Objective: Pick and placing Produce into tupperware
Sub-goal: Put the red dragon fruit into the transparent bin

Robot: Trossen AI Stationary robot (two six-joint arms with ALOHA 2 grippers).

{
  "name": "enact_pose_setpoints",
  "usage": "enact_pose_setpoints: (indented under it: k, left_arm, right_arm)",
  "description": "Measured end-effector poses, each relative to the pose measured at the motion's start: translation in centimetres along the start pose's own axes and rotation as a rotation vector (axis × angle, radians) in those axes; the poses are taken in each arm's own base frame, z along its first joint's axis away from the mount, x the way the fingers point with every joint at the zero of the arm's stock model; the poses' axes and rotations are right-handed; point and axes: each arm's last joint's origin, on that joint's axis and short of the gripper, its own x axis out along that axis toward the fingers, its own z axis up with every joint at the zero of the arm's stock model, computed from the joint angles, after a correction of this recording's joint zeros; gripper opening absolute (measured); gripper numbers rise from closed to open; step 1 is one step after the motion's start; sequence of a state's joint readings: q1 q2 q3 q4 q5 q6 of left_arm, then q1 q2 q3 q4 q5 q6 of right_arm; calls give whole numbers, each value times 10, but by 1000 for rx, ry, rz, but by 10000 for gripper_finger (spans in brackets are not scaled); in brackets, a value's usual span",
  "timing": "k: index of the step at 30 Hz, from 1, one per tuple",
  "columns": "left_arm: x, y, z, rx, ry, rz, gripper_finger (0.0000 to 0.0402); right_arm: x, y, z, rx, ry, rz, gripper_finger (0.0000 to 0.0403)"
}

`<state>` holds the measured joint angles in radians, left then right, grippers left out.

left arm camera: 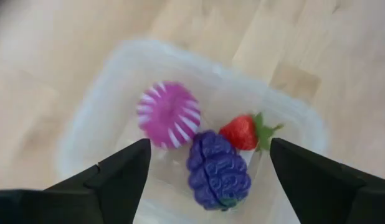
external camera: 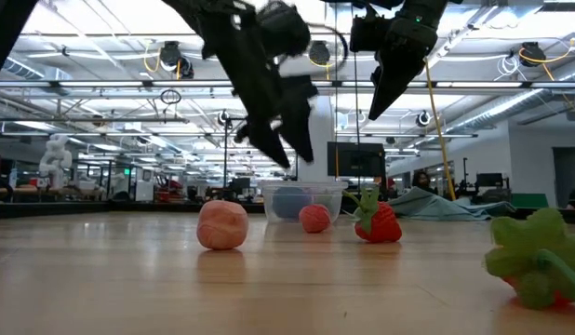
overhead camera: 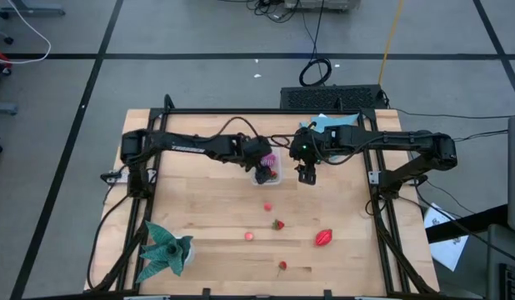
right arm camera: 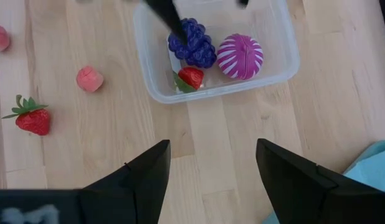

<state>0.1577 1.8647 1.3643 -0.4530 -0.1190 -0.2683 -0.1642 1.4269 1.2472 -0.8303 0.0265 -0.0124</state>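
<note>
Closest to the low camera: a blurred strawberry point(external camera: 536, 265) by the table's near edge, green cap up, cut off at the frame's side. Farther in, toward the table's middle: a peach point(external camera: 222, 225), a second strawberry point(external camera: 379, 223), a small pink fruit point(external camera: 314, 218). Toward the right edge, an oval red fruit point(overhead camera: 324, 238), long axis slanted across the boards.

Past them, nearer the far edge, the clear tub point(right arm camera: 291, 62), already holding a striped pink ball point(right arm camera: 240, 56), a purple bunch point(right arm camera: 191, 42) and a tiny strawberry point(right arm camera: 191, 77).

Left gripper point(left arm camera: 209, 149) directly above the tub, fingers spread, nothing between them. Right gripper point(right arm camera: 212, 146) just beside the tub on the right-edge side, also spread and empty.

Every loose fruit toward the near edge from both grippers; oval one probably the right arm's, peach closer to the left.

Hard to tell from the low view: gripper height above the wood. Teal potted plant in the near-left corner, blue cloth point(overhead camera: 328, 122) at the far edge.
</note>
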Motion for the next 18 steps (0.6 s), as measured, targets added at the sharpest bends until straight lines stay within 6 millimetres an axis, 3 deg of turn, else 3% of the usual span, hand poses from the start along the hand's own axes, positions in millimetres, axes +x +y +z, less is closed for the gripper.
enact_pose_setpoints:
  k: [5, 11, 14, 18]
  left_arm:
    - [-61, 6, 12, 10, -111, 40, 322]
    - [-137, 10, 5, -11, -182, 52, 314]
    - [-164, 6, -2, -12, -211, 39, 316]
    - [-184, -2, -14, 12, -213, 49, 313]
  right_arm:
    - [0, 1, 0, 2, 3, 2, 226]
    - [-1, 17, -1, 28, 13, 77, 226]
    - [-2, 34, -2, -10, 12, 158, 226]
    - [-5, 63, -4, -70, -1, 215, 226]
